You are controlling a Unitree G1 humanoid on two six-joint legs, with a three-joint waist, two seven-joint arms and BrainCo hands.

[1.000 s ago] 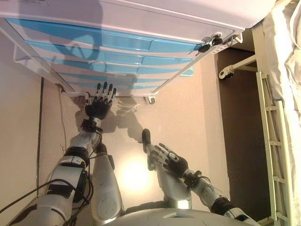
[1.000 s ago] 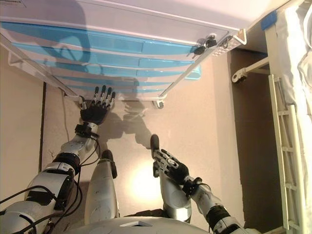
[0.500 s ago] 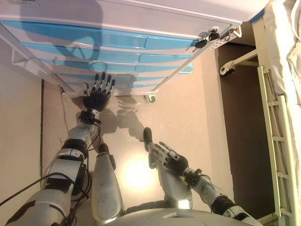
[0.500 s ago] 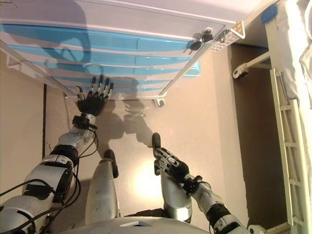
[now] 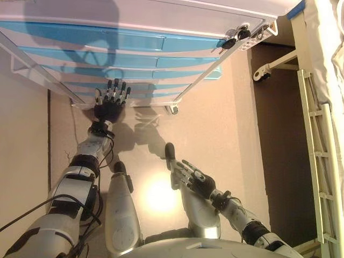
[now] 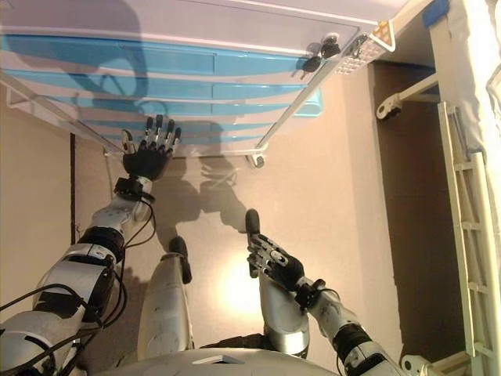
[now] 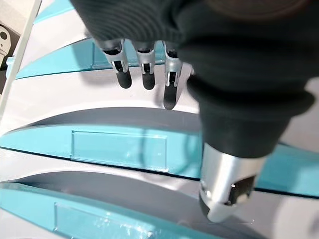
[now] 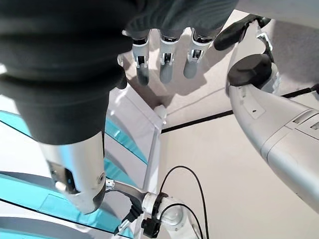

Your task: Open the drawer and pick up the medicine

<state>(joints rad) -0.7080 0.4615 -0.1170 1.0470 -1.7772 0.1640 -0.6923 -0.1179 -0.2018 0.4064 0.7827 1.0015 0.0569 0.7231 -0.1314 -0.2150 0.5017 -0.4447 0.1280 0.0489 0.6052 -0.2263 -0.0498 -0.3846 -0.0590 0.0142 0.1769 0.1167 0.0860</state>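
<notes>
A white cart with several blue drawers (image 5: 134, 42) stands in front of me, and all the drawers look shut. What look like pill blister packs show at the cart's top right corner. My left hand (image 5: 110, 105) is stretched out at the cart's lowest drawers with its fingers straight and open. In the left wrist view its fingers (image 7: 144, 74) point at a blue drawer front with a clear handle recess (image 7: 119, 149), close to it; I cannot tell whether they touch. My right hand (image 5: 196, 180) hangs low over the floor, open and empty, with its fingers (image 8: 164, 64) relaxed.
Keys (image 5: 236, 37) hang in a lock at the cart's top right corner. A caster wheel (image 5: 172, 110) sits under the cart. A white bed rail (image 5: 317, 161) and a bed with a white sheet (image 5: 328, 48) stand on the right, beside a dark floor strip (image 5: 274, 134).
My left hand has moved only a little at the cart's lowest drawers. The camera has shifted a little. My right hand has stayed in place.
</notes>
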